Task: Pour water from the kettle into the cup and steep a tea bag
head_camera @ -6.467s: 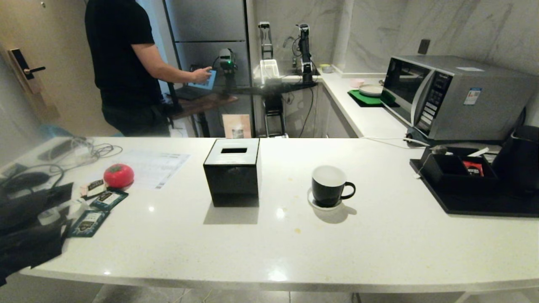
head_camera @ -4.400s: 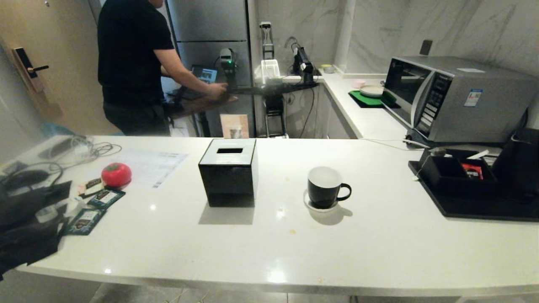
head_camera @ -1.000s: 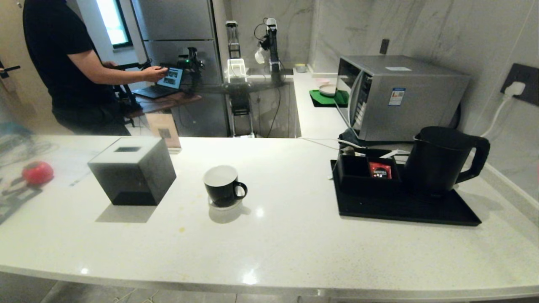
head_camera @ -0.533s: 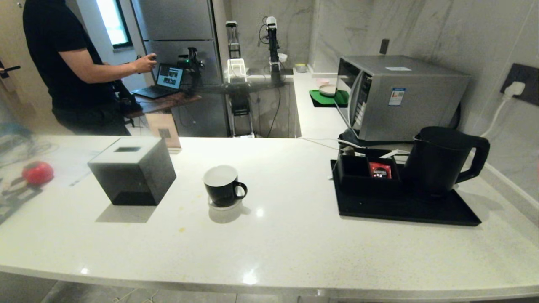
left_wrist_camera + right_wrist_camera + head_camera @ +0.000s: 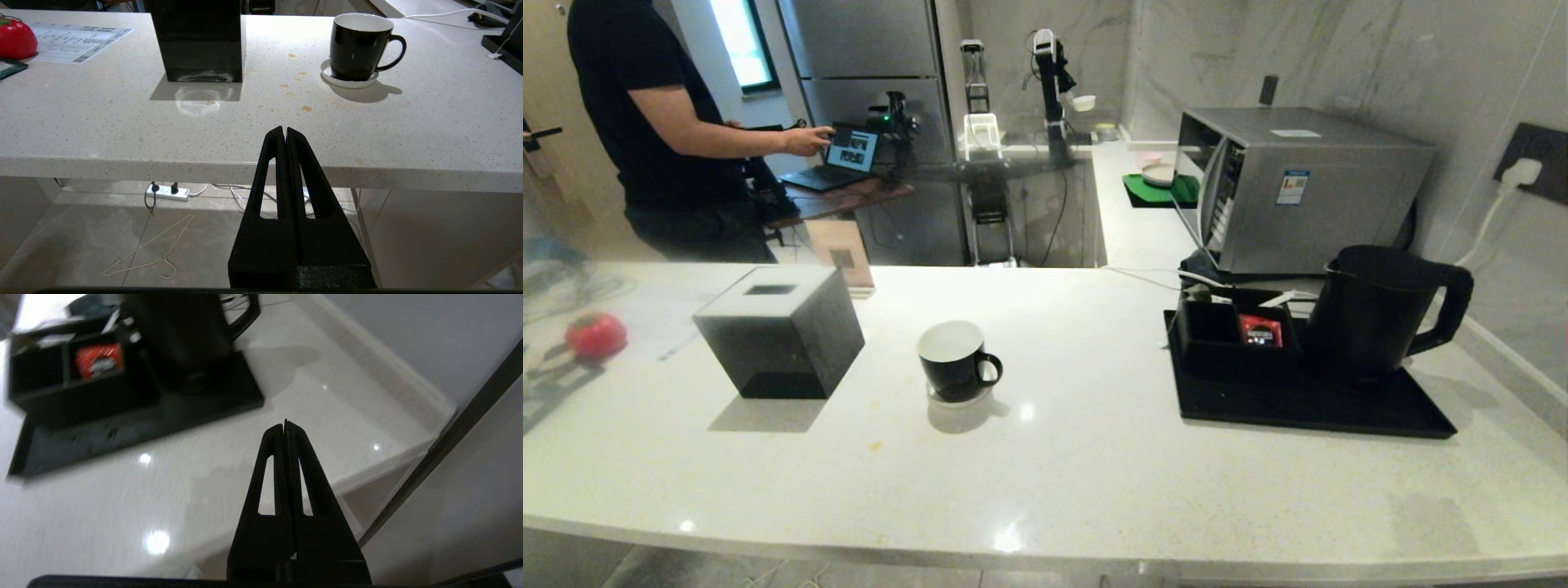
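The black kettle stands on a black tray at the counter's right, handle toward the wall. The black cup with its white inside sits on a small white saucer mid-counter. Neither gripper shows in the head view. My left gripper is shut and empty, low before the counter's front edge, with the cup beyond it. Also shut and empty, my right gripper hovers over the counter's right front corner, short of the tray and the blurred kettle. The water is out of view.
A black cube box stands left of the cup. The tray's organiser holds a red packet. A microwave sits behind, a wall runs along the right, a red ball lies far left, and a person stands beyond the counter.
The camera swung right earlier, then held still. A faint shadow has appeared on the counter's right front. The person's hand has dropped back to the laptop.
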